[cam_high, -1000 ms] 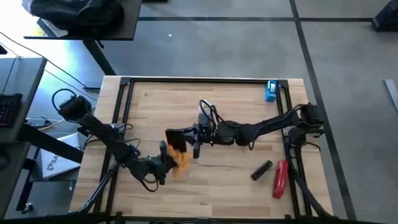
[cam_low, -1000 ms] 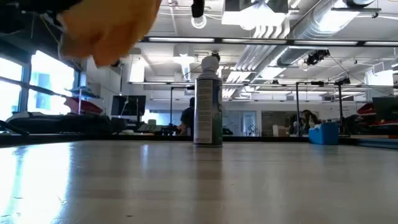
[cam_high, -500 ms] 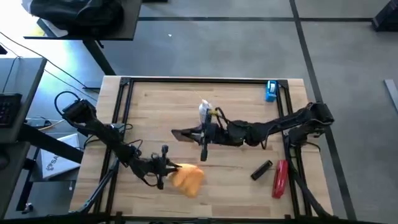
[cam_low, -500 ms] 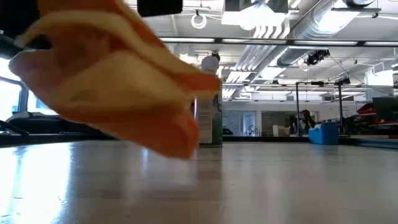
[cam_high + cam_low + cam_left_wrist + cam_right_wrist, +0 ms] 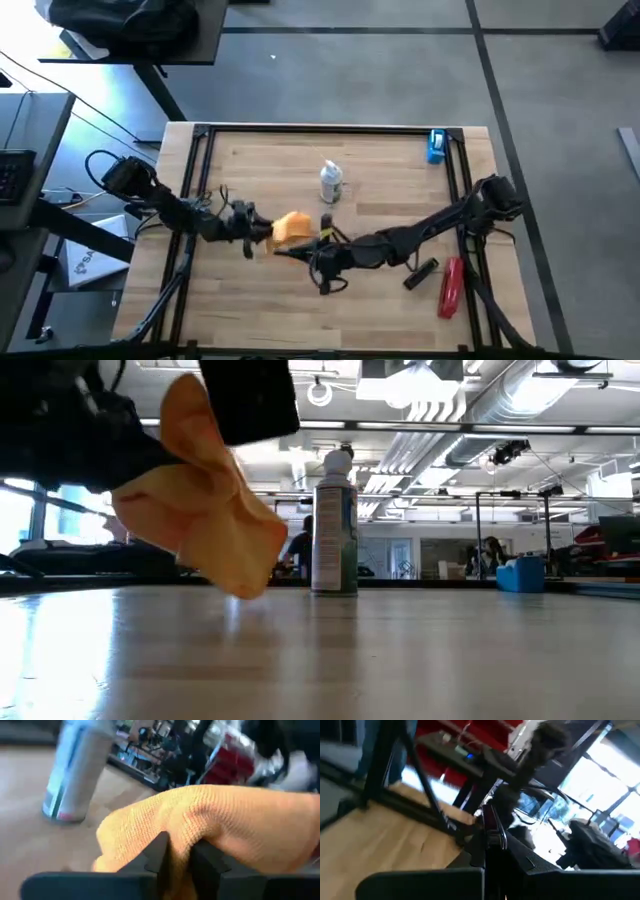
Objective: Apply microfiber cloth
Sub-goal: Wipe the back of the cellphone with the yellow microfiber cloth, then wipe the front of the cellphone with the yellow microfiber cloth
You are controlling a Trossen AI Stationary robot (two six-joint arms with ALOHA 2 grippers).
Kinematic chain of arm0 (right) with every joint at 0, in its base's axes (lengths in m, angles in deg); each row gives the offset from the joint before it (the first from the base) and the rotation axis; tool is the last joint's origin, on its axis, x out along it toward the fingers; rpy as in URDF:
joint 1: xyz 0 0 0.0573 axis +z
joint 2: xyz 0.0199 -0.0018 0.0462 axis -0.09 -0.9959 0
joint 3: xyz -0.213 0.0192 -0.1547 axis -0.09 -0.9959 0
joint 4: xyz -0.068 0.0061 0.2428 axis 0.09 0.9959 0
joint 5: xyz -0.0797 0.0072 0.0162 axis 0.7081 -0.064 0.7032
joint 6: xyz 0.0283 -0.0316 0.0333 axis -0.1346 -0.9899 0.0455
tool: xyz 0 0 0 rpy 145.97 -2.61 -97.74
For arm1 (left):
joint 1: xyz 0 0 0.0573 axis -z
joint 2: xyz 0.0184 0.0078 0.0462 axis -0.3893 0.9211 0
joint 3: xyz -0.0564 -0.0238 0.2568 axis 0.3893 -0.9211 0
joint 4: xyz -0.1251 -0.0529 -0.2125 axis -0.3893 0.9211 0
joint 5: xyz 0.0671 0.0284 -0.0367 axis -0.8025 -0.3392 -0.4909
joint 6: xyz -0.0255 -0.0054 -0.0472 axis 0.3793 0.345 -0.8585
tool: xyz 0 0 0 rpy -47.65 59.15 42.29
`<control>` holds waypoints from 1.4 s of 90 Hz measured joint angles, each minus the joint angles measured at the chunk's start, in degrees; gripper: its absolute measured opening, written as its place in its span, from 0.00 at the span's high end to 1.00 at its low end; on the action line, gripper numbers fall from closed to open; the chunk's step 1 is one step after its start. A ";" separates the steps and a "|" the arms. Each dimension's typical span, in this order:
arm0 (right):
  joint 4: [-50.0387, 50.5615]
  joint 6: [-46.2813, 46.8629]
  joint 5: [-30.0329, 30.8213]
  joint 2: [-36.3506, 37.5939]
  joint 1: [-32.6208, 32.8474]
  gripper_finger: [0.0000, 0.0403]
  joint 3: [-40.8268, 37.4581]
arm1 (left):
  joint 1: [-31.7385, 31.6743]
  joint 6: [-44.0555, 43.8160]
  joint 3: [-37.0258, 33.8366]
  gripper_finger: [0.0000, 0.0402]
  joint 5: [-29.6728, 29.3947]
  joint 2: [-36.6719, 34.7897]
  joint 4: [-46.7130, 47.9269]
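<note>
Jaws of the left gripper (image 5: pixel 268 232) clench the bunched, hanging orange-yellow microfiber cloth (image 5: pixel 291 227).

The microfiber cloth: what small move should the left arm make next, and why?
Probably ease the microfiber cloth the last bit onto the black phone and start wiping. The left gripper is shut on the cloth, holding it off the table, right beside the phone that the right gripper holds edge-on.
</note>
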 joint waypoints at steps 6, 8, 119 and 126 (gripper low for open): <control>-0.65 -3.91 -0.64 -0.86 0.28 1.00 0.00 | -3.07 -9.44 0.07 0.72 6.84 -0.07 3.65; -0.77 -5.14 -0.62 -1.12 0.38 1.00 0.00 | -4.04 -12.39 0.12 0.70 8.90 -0.07 5.04; 14.05 -70.38 6.17 -10.77 7.18 1.00 16.04 | -20.46 -40.29 19.46 0.43 40.31 -2.66 -5.25; 16.77 -68.27 8.93 -10.75 7.40 1.00 16.04 | -19.71 -36.94 20.05 0.43 38.36 -2.78 -1.95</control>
